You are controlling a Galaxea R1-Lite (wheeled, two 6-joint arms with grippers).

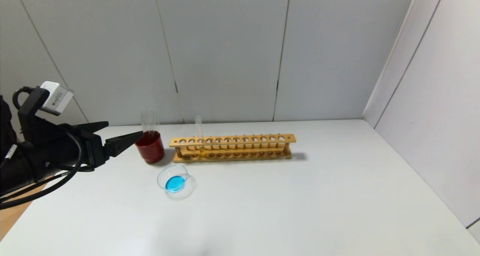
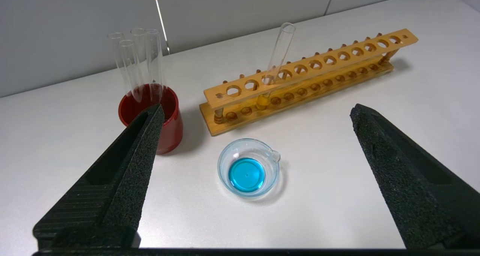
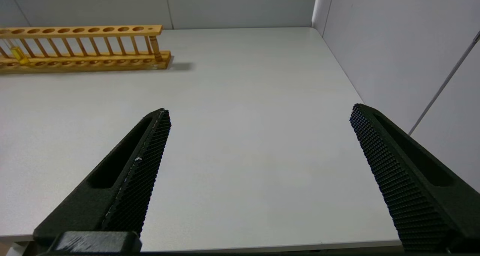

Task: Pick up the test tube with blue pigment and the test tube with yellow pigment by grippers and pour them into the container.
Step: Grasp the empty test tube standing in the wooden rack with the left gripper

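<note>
The test tube with yellow pigment point(image 1: 199, 135) stands tilted in a wooden rack point(image 1: 240, 140); it also shows in the left wrist view point(image 2: 278, 55) and the right wrist view point(image 3: 17, 54). The container point(image 1: 162, 178) is a clear glass dish with a lip, in front of the rack, and holds blue liquid point(image 2: 273, 163). No tube tinted blue shows. My left gripper point(image 1: 124, 130) is open and empty, in the air left of the red cup, with the dish ahead between its jaws point(image 2: 258, 108). My right gripper point(image 3: 258, 111) is open and empty over bare table, out of the head view.
A dark red cup point(image 1: 150, 148) left of the rack holds several empty clear tubes point(image 2: 138, 62). Grey walls close the back and the right side. The white table point(image 1: 307, 203) ends in a front edge below the right gripper.
</note>
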